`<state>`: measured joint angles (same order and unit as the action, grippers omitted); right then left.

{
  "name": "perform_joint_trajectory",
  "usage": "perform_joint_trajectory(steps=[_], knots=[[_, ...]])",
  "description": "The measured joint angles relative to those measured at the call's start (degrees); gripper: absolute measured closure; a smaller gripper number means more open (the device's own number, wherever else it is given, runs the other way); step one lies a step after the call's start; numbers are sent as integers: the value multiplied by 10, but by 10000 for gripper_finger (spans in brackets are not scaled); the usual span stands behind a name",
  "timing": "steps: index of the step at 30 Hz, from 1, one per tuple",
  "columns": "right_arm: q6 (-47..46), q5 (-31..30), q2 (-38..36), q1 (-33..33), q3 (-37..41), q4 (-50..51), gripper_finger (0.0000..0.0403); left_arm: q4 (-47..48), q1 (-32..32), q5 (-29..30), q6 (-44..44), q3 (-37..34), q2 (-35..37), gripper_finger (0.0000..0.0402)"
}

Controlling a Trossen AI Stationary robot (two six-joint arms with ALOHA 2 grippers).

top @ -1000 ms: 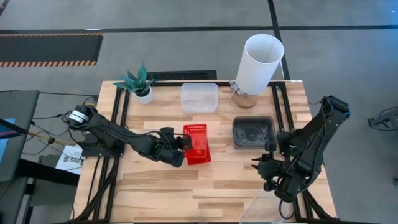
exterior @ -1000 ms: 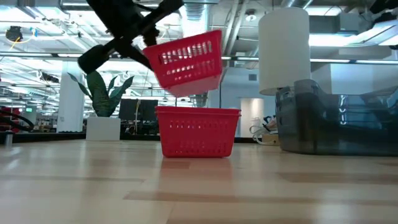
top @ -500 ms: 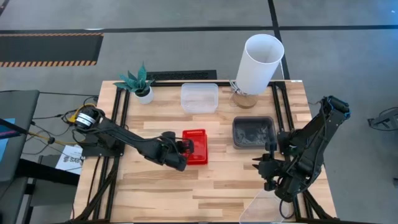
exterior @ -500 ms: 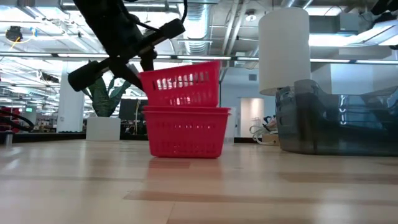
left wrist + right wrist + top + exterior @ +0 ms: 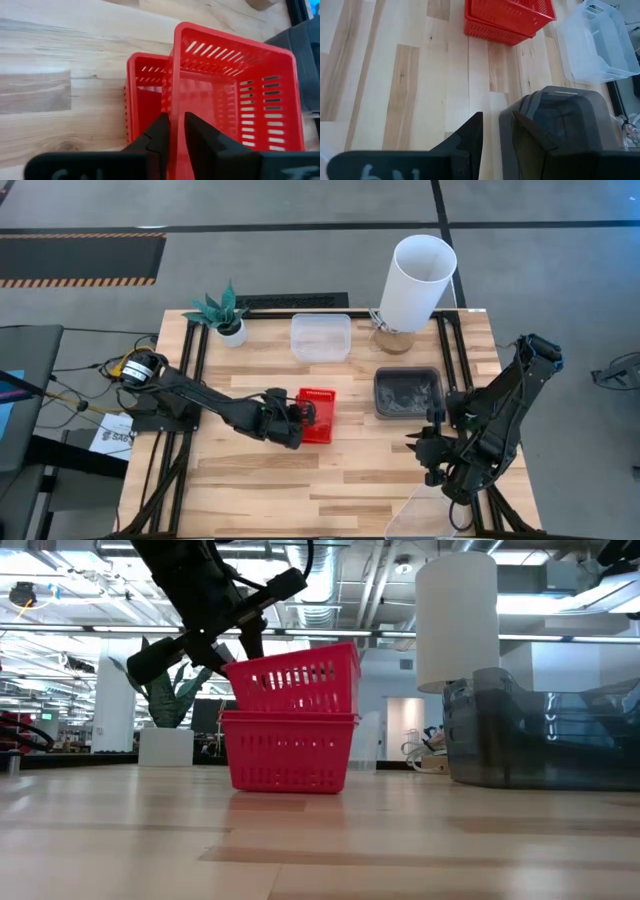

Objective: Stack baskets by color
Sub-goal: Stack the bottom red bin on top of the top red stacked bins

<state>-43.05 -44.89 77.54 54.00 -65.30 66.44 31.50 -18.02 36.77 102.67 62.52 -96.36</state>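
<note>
Two red mesh baskets stand mid-table. The upper red basket (image 5: 295,680) (image 5: 235,100) sits tilted inside the lower one (image 5: 290,750) (image 5: 145,90), which rests by its bottom on the table. My left gripper (image 5: 300,412) (image 5: 172,117) is shut on the upper basket's left wall. The smoky grey baskets (image 5: 407,392) (image 5: 555,120) are stacked to the right, and the clear baskets (image 5: 320,337) at the back. My right gripper (image 5: 425,448) (image 5: 492,122) hovers open just near of the grey stack with nothing between its fingers. My left gripper holds the rim of the upper red basket's left wall (image 5: 173,102), one finger inside the basket and one outside. The fingers come slanting down from the table's left. The basket's lower part sits in the lower red basket, and its right side stands higher than its left.
A tall white cylinder (image 5: 415,280) stands at the back right, and a small potted plant (image 5: 222,315) at the back left. A clear object (image 5: 420,515) shows at the near edge under the right arm. Bare wood lies along the near half of the table.
My left gripper has gone down with the upper red basket. That basket hung tilted and clear above the lower one and now sits nested in it, less tilted. The lower basket has slid a little toward the table's left edge.
</note>
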Motion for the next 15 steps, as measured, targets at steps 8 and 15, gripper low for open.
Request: perform_joint_trajectory(steps=[8, 15], knots=[[0, 1, 0, 0, 0, 0, 283, 17, 0, -14, -2, 0, 0, 314], [0, 3, 0, 0, 0, 5, 283, 29, 0, -20, -1, 0, 0, 305]])
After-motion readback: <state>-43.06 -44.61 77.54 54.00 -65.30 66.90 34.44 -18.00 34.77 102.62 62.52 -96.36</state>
